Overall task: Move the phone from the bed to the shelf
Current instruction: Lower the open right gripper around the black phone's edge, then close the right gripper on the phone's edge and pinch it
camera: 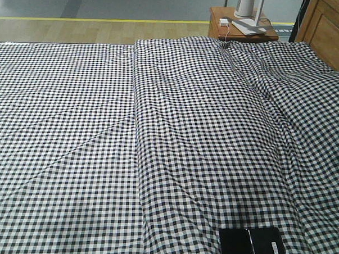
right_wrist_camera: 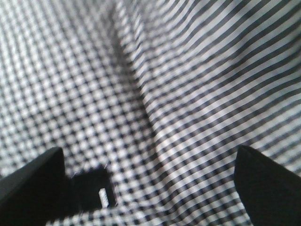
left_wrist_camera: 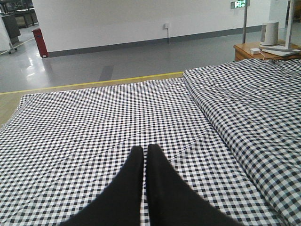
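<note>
Front-facing view: the phone (camera: 251,242) lies flat on the bed (camera: 158,132) at the lower right of the frame, close to the bottom edge, on the raised fold of gingham, with its white sticker toward the right end. No arm shows here. No shelf shows in any view, only the bedside table (camera: 241,26) and headboard (camera: 328,27) at upper right. Left wrist view: your left gripper (left_wrist_camera: 142,149) sits bottom centre, fingers pressed together with nothing between them, pointing out over bare check cloth. I read it as idle, since the phone lies toward the other arm. Right wrist view, blurred: your right gripper (right_wrist_camera: 148,155) has its fingers spread wide, one in each lower corner, looking down on the cloth. A dark corner with a small white mark shows at lower left, just inside the left-hand finger; probably the phone. It sits off centre between the fingers, so I judge the grasp not yet lined up. Shift toward lower left before you close. A glossy slab on soft fabric may slide.
</note>
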You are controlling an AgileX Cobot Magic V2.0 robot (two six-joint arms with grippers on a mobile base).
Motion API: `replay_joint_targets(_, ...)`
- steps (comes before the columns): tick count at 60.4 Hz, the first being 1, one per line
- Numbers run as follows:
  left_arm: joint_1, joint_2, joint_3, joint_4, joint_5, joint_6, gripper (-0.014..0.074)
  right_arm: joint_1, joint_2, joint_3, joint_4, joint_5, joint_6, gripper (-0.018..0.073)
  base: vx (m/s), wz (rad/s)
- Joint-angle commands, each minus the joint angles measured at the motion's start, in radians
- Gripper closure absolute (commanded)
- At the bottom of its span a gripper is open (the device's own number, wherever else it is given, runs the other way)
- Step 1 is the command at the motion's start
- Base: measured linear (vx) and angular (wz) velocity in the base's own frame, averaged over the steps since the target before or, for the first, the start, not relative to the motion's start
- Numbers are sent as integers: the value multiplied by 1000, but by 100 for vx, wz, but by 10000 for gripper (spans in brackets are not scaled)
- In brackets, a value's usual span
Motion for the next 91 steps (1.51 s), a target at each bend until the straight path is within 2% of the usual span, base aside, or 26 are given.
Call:
replay_joint_targets(1,-2,-7,-23,-9,-73,-6,595,-19,57,-31,131,35,-151,-116,0,0)
replay_joint_targets(20,-2,-7,-23,-9,-73,-6,595,-22,389,-31,234,162,-359,-108,0,0)
replay_joint_targets(26,-2,-7,-23,-9,-73,-6,595,-22,473,-33,296,228,-459,-106,0,0)
replay_joint_targets(31,-2,-7,-23,-9,-73,-6,595,-22,543,-53,344,280,-497,-104,0,0)
replay_joint_targets(40,-2,-7,-23,-9,-73,-6,595,-22,651,-118,391,359,-503,-98,0,0)
replay_joint_targets(61,-2,-7,-23,-9,-73,-6,595,-18,818,-220,407,470,-504,-89,0,0)
replay_joint_targets(91,-2,-7,-23,-9,-73,-6,595,135,972,-363,419,471,-498,-72,0,0)
